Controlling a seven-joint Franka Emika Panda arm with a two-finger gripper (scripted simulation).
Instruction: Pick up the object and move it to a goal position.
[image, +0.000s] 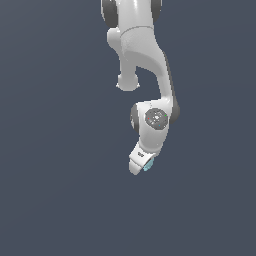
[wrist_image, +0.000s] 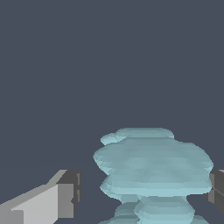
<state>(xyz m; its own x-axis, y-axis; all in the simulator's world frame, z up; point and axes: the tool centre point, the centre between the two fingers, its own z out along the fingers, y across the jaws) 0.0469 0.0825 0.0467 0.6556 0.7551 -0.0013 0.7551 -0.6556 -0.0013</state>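
Object (wrist_image: 153, 168), a pale cyan knobbly lump, sits between the two fingers of my gripper (wrist_image: 142, 192) in the wrist view. One finger (wrist_image: 65, 197) shows a clear strip of dark background between its pad and the lump. The other finger (wrist_image: 217, 190) is at the frame edge, right against the lump's side, though I cannot tell whether it truly touches. So my jaws are spread around the object, not yet pinching it.

In the exterior view my white arm (image: 145, 60) reaches down from the top of the frame, and the object (image: 148, 165) shows only as a small cyan sliver beside the gripper (image: 137, 165) tip. Around it is plain dark blue-grey; I see no goal marker.

My judgement of the risks: the lump is off-centre between the fingers, so closing may push it sideways before both pads bear. Its bumpy edge gives poor contact, so it could twist or slip out on lifting.
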